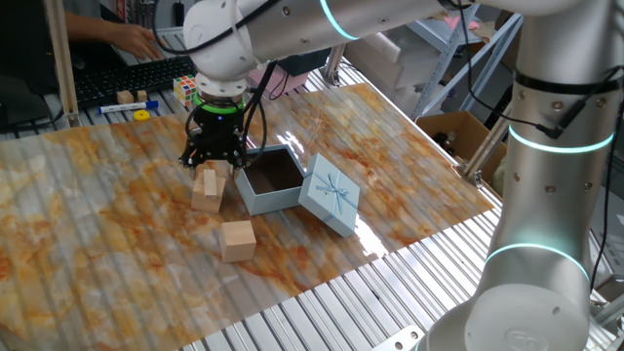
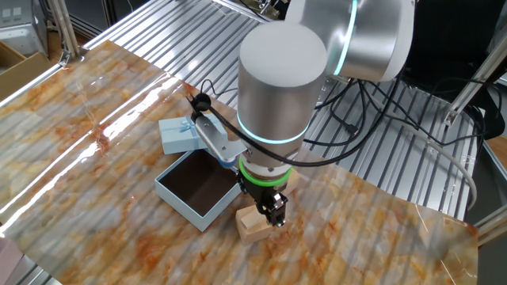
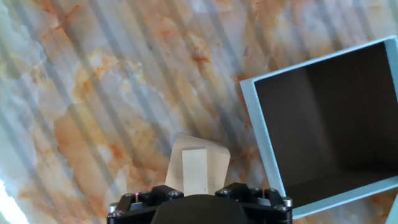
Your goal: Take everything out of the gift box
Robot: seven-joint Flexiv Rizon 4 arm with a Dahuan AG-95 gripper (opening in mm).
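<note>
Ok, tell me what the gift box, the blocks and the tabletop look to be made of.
Gift box: likely cardboard, thin straight walls, matte pale-blue outside, dark brown inside; its lid matches, with a ribbon drawing.
Block under the gripper and second block: apparently bare light wood, tan and unpainted.
Tabletop: ribbed surface with a glossy marble-patterned covering, perhaps printed film; glare streaks show.

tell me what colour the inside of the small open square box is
Dark brown inside the small pale-blue square cardboard gift box, clearest in the hand view.

Lab: robot arm (image 1: 546,146), slatted aluminium bench (image 1: 322,312)
</note>
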